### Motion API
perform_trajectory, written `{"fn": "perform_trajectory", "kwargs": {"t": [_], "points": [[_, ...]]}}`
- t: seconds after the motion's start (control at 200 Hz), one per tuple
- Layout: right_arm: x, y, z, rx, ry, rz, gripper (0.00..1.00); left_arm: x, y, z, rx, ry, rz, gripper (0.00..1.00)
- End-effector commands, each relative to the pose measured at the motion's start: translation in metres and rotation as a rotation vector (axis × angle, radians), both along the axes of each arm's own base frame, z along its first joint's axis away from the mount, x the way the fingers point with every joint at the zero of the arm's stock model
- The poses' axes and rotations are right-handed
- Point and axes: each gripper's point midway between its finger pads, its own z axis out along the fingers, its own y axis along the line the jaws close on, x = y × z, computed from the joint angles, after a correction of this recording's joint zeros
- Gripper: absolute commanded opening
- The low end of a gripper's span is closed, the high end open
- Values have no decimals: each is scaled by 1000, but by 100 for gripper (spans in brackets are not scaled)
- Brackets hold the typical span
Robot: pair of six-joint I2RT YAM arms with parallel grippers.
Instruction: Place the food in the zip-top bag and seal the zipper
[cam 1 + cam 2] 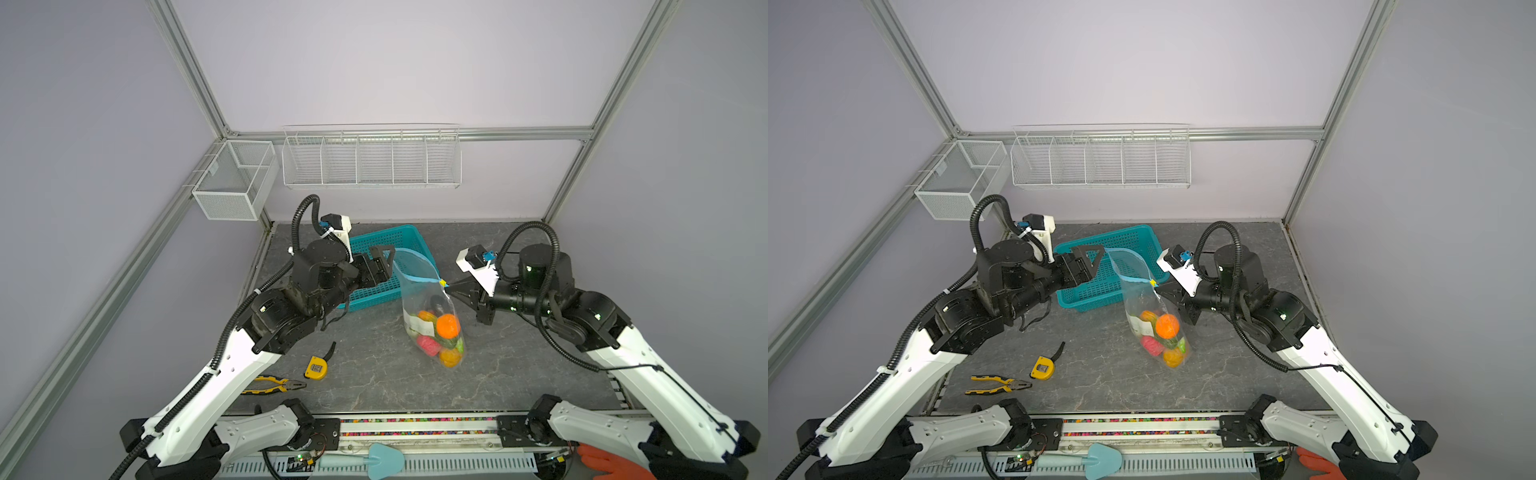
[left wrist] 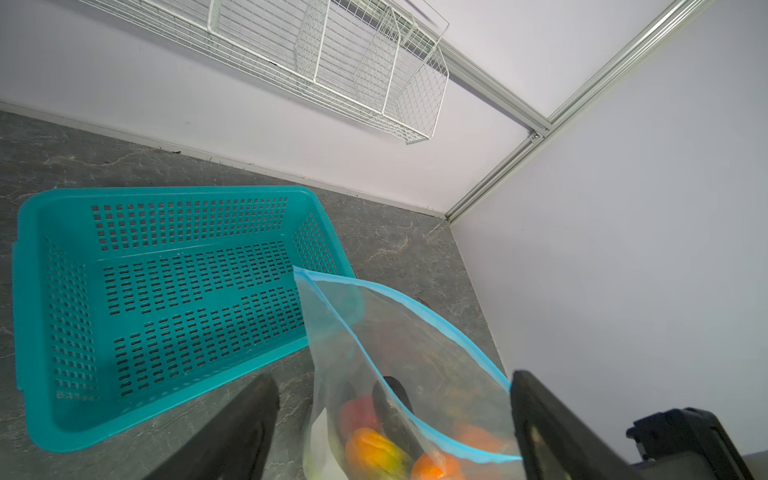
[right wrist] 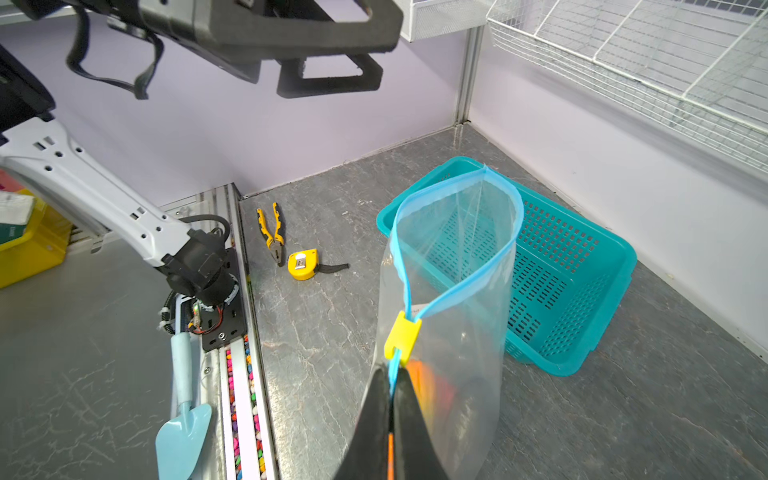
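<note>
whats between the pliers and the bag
The tape measure sits between pliers and bag, with bare table beyond it; seen in both top views.

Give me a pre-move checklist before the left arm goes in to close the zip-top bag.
1. Food inside the zip-top bag: ok; none shows in the teal basket.
2. Right gripper shut on the zipper strip, just behind the yellow slider: ok.
3. Left gripper open, holding nothing: ok.
4. Zipper sealed: not ok; the mouth gapes in a wide loop.
5. Far mouth corner gripped: not ok; nothing holds it.
</note>
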Motion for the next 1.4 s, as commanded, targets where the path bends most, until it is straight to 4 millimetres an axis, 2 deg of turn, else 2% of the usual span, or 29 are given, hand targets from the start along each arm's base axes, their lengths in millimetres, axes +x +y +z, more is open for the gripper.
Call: {"fn": "perform_trajectory", "kwargs": {"t": [0.0,0.135,0.305,0.385,0.48,0.565,0.625,0.88,0.95,1.05,1.22,1.394], "points": [[-11,4,13,14,-48,92,6,-6,-1,10,-11,-5,-36,87],[-14,10,12,6,-27,139,6,-8,-3,13,-7,-10,-54,87],[-17,8,6,-24,-38,196,6,-6,7,20,20,-37,-15,90],[-4,0,11,42,-31,195,6,-2,11,21,46,-50,11,92],[7,-8,13,90,-20,207,6,1,5,22,76,-70,-12,93],[15,-13,9,87,-23,201,6,8,0,17,113,-82,-14,100],[24,-15,6,79,-27,176,6,15,-2,12,140,-78,3,100],[51,-19,-19,10,-27,126,6,34,-44,10,200,-122,-119,100],[54,-21,-23,-8,-39,131,6,31,-64,11,218,-163,-229,100],[57,-25,-26,-22,-69,140,6,17,-97,10,265,-226,-458,100],[59,-30,-25,-15,-92,173,6,4,-115,13,299,-291,-615,99],[63,-32,-19,8,-88,215,6,1,-126,-4,361,-298,-713,96]]}}
